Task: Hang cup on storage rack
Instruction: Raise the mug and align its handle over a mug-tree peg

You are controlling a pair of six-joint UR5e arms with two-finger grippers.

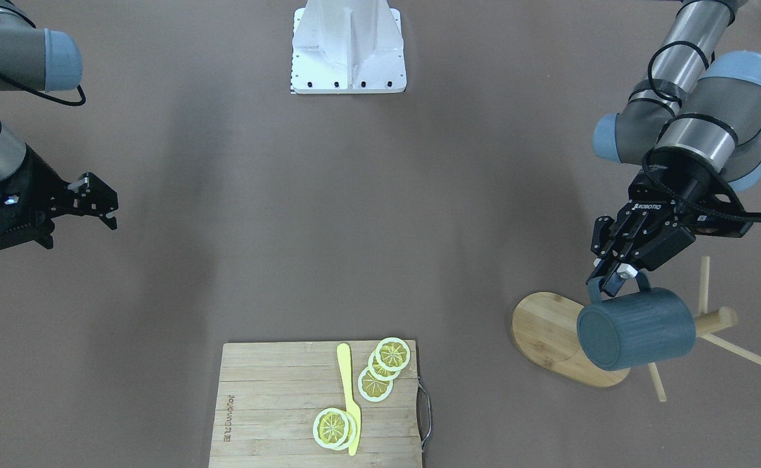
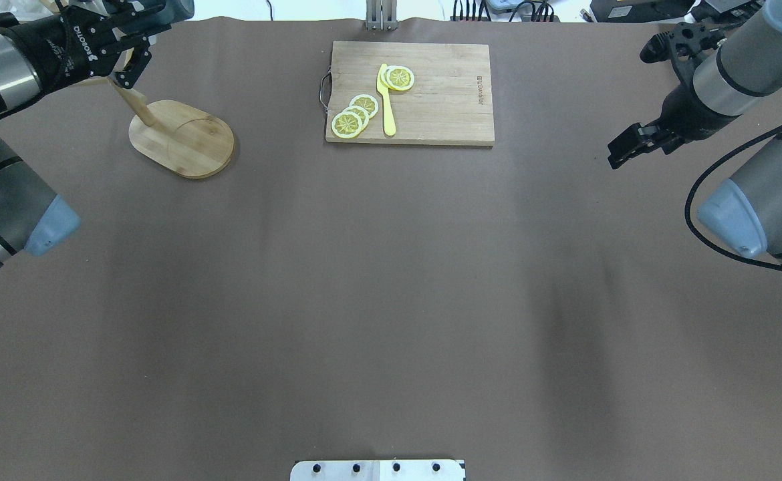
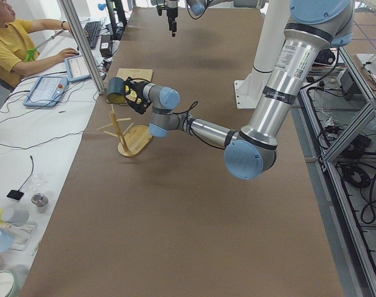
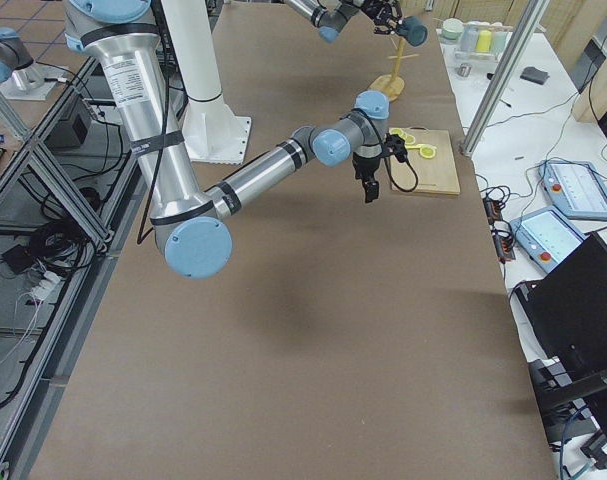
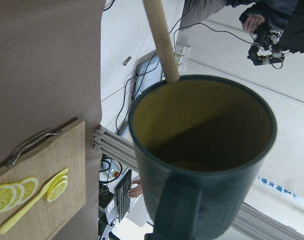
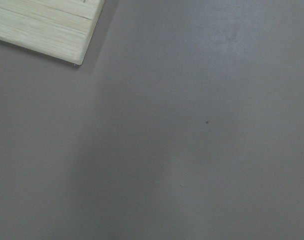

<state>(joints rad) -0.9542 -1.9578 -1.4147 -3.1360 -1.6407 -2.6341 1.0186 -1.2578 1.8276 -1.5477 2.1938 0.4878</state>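
- The left gripper (image 1: 616,274) is clamped on the squarish handle (image 5: 184,210) of the cup (image 1: 640,328) and holds it clear of the surface (image 1: 354,227).
- The cup, slate blue-grey and ribbed, is tipped on its side. Its flat bottom faces the front-facing camera, and its yellowish-olive mouth points the other way.
- In the exterior left view the cup is in the air above the storage rack (image 1: 543,328), higher than the tops of the pegs.
- In the front-facing view the cup overlaps one end of the rack's oval bamboo base and hides most of the post. The post's top and three thin pegs stick out beyond it.
- In the left wrist view one peg (image 5: 161,40) runs down to the cup's rim — whether it touches the rim cannot be told. The cup is not yet hung.
- The right gripper (image 1: 112,211) hangs over bare surface, well apart from the rack, with its fingers spread and nothing between them.
- A slatted cutting board (image 1: 270,390) with a metal handle lies at the surface's edge farthest from the robot. It carries lemon slices (image 1: 393,354) and a yellow knife (image 1: 347,377).
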